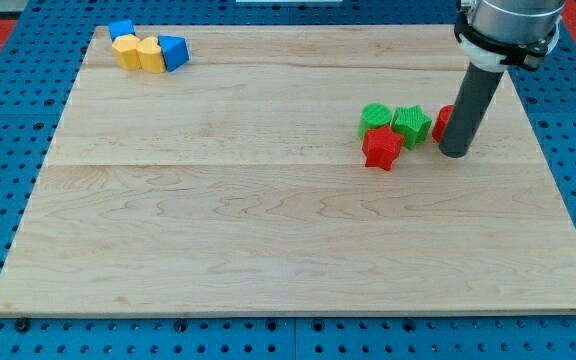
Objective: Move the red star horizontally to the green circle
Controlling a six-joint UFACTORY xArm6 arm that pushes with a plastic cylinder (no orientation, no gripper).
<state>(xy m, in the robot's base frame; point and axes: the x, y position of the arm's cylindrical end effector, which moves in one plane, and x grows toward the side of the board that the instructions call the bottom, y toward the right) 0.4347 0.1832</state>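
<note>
The red star (381, 148) lies on the wooden board (268, 220), right of centre. The green circle (375, 117) sits just above it, touching or nearly touching. A second green block (411, 125), star-like, is to the right of the circle. A red cylinder (443, 122) is mostly hidden behind my rod. My tip (455, 153) rests on the board to the right of the red star, apart from it, in front of the red cylinder.
At the view's top left is a cluster: a blue block (121, 29), two yellow blocks (126, 49) (151, 54) and a blue triangle-like block (173, 50). The board's right edge (553, 180) is near my rod.
</note>
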